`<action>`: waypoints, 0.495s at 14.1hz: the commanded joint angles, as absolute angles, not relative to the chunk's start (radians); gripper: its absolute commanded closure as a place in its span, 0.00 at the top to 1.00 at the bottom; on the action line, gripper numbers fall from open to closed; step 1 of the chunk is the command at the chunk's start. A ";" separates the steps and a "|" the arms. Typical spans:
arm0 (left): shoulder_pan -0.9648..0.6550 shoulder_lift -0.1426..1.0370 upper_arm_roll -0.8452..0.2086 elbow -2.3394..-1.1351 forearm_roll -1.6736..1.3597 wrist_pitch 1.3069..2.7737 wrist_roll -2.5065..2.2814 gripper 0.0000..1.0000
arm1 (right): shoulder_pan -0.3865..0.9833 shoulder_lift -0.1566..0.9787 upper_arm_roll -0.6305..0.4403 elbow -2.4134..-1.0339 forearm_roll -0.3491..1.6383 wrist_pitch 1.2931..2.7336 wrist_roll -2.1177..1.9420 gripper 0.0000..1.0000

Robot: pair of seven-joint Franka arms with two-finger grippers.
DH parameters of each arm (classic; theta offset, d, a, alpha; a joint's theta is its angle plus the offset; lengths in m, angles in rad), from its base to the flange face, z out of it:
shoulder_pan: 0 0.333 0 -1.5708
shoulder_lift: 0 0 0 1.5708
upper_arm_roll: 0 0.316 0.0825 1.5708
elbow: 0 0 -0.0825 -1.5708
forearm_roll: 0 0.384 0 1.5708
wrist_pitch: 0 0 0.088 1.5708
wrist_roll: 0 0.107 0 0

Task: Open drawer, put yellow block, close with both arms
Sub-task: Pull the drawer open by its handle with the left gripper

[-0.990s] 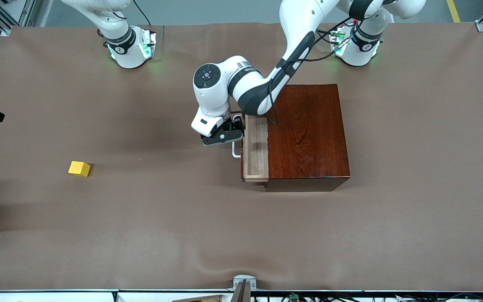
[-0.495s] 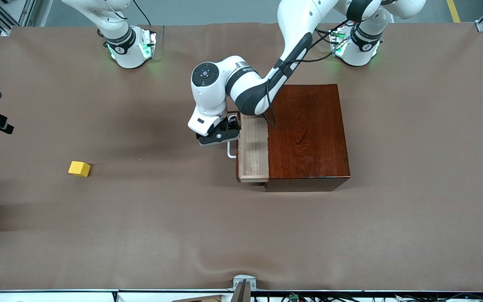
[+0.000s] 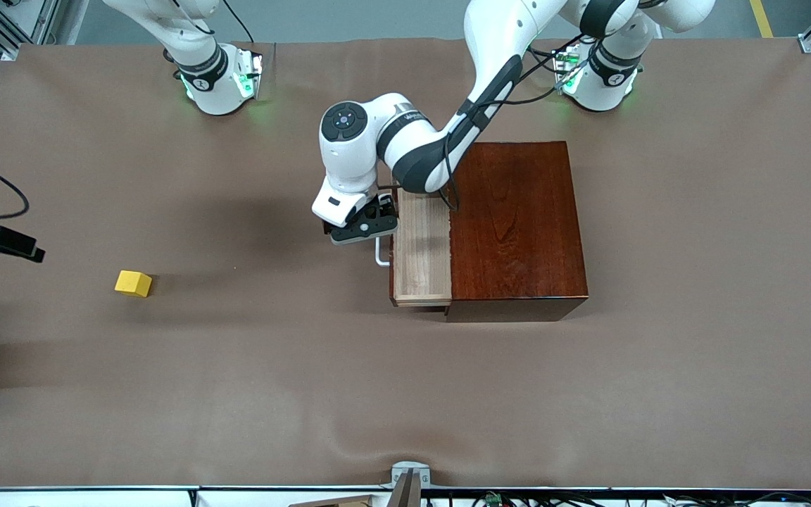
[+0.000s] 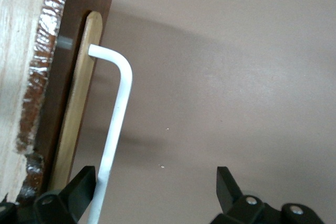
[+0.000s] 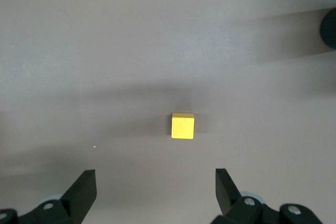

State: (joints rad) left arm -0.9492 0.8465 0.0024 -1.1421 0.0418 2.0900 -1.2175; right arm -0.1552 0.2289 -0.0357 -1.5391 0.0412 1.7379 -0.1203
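The shallow pale-wood drawer [image 3: 421,248] with a dark reddish-brown front stands partly drawn out of the glossy dark mahogany box [image 3: 517,229], toward the right arm's end of the brown-covered worktop [image 3: 405,394]. Its white U-shaped bar handle [image 4: 114,124] sticks out from the drawer front, and the left hand [image 3: 363,229] sits at that handle. In the left wrist view the hand's black fingers [image 4: 79,190] stand wide apart, with the white bar just inside one of them; whether that finger touches the bar cannot be told.

The small bright yellow block [image 3: 133,283] lies on the bare worktop, well apart from the drawer and toward the right arm's end. The right hand [image 5: 156,195] hangs in the air over the block with its fingers spread wide, and holds nothing. In the front view only its black tip shows at the edge of the picture.
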 commanded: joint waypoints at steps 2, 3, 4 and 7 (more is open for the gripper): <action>-0.959 0.847 0.012 -1.078 0.023 2.028 -1.238 1.00 | -0.175 0.285 -0.021 -1.520 0.055 1.772 -0.124 1.00; -0.959 0.836 0.014 -1.078 0.023 2.001 -1.238 1.00 | -0.173 0.293 -0.021 -1.522 0.055 1.782 -0.124 1.00; -0.956 0.828 0.009 -1.078 0.023 1.968 -1.238 1.00 | -0.172 0.308 -0.021 -1.522 0.052 1.784 -0.124 1.00; -0.950 0.752 0.018 -1.080 0.028 1.927 -1.238 1.00 | -0.173 0.348 -0.021 -1.522 0.049 1.807 -0.121 1.00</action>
State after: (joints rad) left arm -0.9486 0.8066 0.0072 -1.0909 0.0371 1.9854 -1.2209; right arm -0.1554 0.3188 -0.0354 -1.5394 0.0414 1.7939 -0.1203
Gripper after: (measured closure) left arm 0.000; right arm 0.000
